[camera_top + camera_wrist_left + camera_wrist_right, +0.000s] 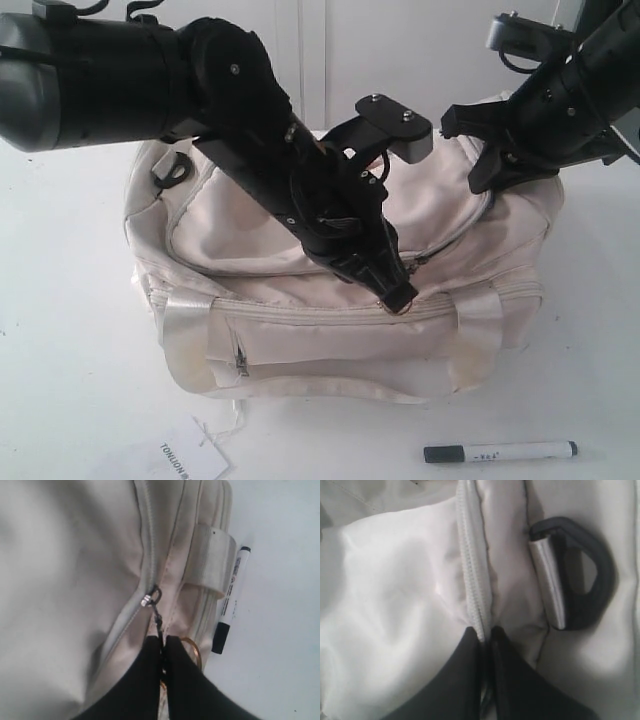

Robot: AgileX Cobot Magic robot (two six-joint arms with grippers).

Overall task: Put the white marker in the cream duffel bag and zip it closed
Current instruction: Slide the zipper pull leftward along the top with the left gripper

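Location: white marker lies on bench, just in front of cream duffel bag, not inside. At left gripper, jaws pinched narrow on zipper pull below slider, gold ring beside; judged ready to draw zip open. At right gripper, jaws nipped tight on seam fabric at bag end, likely bracing bag against that pull. Writing: hang tag reads "TONLION"; marker barrel print too small to read.
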